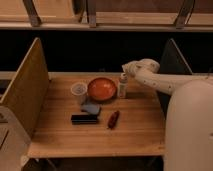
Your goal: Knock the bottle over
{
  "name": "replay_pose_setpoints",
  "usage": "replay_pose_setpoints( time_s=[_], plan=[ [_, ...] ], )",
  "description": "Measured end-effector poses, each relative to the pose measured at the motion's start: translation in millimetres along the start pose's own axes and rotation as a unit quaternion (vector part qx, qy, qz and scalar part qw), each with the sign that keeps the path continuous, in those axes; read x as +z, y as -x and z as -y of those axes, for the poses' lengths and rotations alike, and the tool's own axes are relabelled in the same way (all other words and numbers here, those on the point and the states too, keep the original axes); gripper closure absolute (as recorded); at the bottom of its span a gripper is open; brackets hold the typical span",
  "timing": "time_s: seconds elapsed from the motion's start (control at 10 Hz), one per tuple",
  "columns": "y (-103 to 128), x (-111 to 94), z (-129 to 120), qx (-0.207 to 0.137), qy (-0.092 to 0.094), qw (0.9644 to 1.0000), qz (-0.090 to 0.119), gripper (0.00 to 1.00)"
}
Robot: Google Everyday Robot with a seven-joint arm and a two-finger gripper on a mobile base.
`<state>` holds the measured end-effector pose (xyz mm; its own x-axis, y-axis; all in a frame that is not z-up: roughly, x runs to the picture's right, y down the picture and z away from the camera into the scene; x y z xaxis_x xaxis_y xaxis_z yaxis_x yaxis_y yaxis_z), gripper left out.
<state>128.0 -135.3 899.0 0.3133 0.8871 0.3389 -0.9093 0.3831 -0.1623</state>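
Beside the bowl (102, 89), upright bottle (122, 85) stands near the table's (135, 130) back edge; my gripper (127, 69) hangs at its cap. Push sideways, high.

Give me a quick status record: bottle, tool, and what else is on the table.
bottle: upright, right of the orange bowl
tool: at the bottle's top, just above its cap
task state: bottle not yet knocked over
other items: clear cup, blue object, black flat object, dark red object
surface: wooden table
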Motion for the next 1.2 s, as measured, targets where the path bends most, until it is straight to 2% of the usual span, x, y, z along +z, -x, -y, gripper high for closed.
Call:
replay_pose_setpoints(
  time_s=[0.2,0.4,0.7,0.9,1.2],
  plan=[
    [-5,0,-9,0.020,0.014,0.9997,-0.001,1.00],
    [-8,-8,-21,0.035,0.027,0.9990,-0.001,1.00],
    [-3,-41,-42,0.038,0.051,0.9979,0.005,1.00],
    [2,-63,-41,0.046,0.057,0.9972,0.014,1.00],
    [-6,-71,-42,0.074,0.066,0.9950,0.012,1.00]
  ],
)
